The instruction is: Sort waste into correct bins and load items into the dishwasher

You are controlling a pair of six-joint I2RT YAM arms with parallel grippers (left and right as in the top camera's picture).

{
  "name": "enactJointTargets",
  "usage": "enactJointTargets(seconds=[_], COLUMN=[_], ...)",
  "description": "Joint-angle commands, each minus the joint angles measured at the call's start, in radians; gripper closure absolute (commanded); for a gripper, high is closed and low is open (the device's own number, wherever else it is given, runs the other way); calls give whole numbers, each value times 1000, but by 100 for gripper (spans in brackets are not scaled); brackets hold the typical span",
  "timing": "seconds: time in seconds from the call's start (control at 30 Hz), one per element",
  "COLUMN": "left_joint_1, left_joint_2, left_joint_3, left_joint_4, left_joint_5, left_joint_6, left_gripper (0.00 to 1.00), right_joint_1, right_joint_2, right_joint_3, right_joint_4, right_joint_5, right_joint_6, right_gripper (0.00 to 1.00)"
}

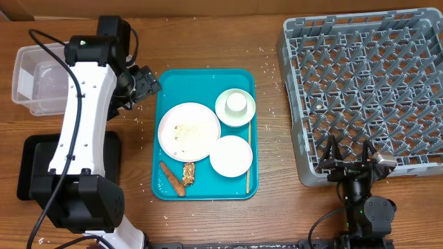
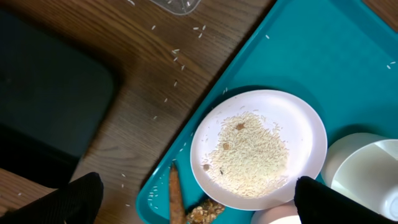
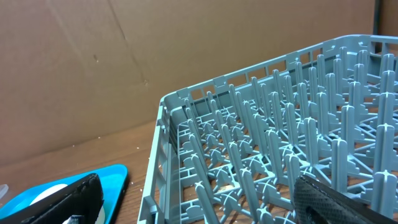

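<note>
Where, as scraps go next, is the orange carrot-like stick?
Overhead view: the orange carrot-like stick lies in the teal rectangular tray's near-left corner, beside the brown food chunk, below the flat white plate.

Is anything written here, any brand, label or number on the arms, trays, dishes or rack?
No text can be read anywhere.
The teal tray, grey rack, white plate and the white casing of the left arm all look plain in these views.
</note>
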State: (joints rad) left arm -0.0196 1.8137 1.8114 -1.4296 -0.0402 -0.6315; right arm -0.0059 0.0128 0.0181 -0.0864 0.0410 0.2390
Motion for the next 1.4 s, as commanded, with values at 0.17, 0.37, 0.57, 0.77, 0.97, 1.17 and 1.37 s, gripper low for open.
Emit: enactJointTargets(seconds=[0.17, 0.37, 0.57, 0.77, 0.97, 1.17, 1.37], left_joint_1=[-1, -1, -1, 0, 14, 21, 21], left_joint_2=[-2, -2, -2, -2, -2, -2, -2], left_joint_3=[18, 18, 18, 18, 18, 18, 18], left_joint_4=[89, 102, 95, 97, 115, 93, 92], left_joint_5=[23, 23, 23, 21, -53, -100, -101], left_joint_6=[-28, -27, -27, -27, -27, -19, -19], left_gripper=[0, 0, 0, 0, 0, 0, 0], right_joint_1=[0, 0, 0, -1, -1, 0, 124], right_joint_2=[-10, -10, -10, 62, 362, 816, 1260], right_joint_3=[-10, -10, -6, 180, 628, 1176, 1651], right_joint_4=[198, 450, 626, 629, 366, -56, -552], right_joint_5=[-444, -510, -326, -278, -436, -659, -592], right_joint_6=[332, 831, 1030, 926, 447, 156, -90], right_gripper=[0, 0, 0, 0, 0, 0, 0])
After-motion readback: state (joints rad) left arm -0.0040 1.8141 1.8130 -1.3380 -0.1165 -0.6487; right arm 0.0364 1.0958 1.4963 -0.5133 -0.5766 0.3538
